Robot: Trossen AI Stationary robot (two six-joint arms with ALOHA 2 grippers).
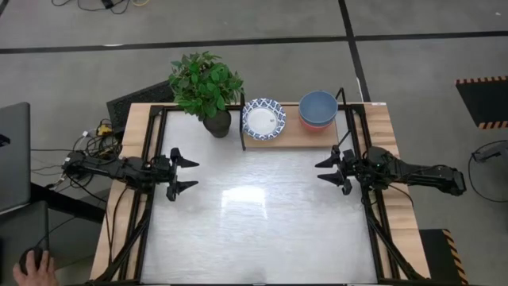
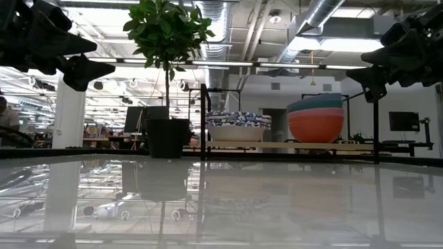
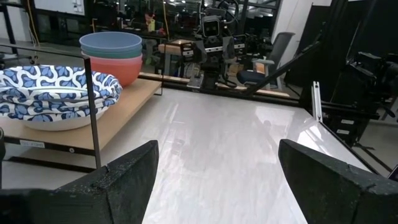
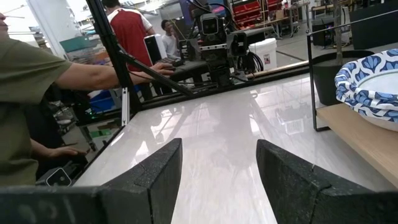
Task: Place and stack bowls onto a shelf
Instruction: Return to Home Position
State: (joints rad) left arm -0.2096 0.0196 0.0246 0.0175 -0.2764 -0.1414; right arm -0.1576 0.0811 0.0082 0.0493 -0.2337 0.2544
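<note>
Both grippers are hanging over the shiny table (image 1: 262, 230) with nothing in them. The left gripper (image 1: 194, 174) is holding its fingers spread wide, and the right gripper (image 1: 320, 171) is only partly open across from it. The shelf (image 1: 294, 137) is standing at the table's back edge. White bowls (image 1: 263, 119) with blue rims are sitting in a pile at the end nearer the plant (image 1: 205, 83); how many is hard to count. Beside them a blue bowl (image 1: 318, 106) is topping another pile and hiding most of it from above. From the low view, a green bowl (image 2: 315, 108) is peeking out as a thin band over a pink bowl (image 2: 315, 128). A person's hand (image 1: 32, 266) is showing at the corner, cut off.
</note>
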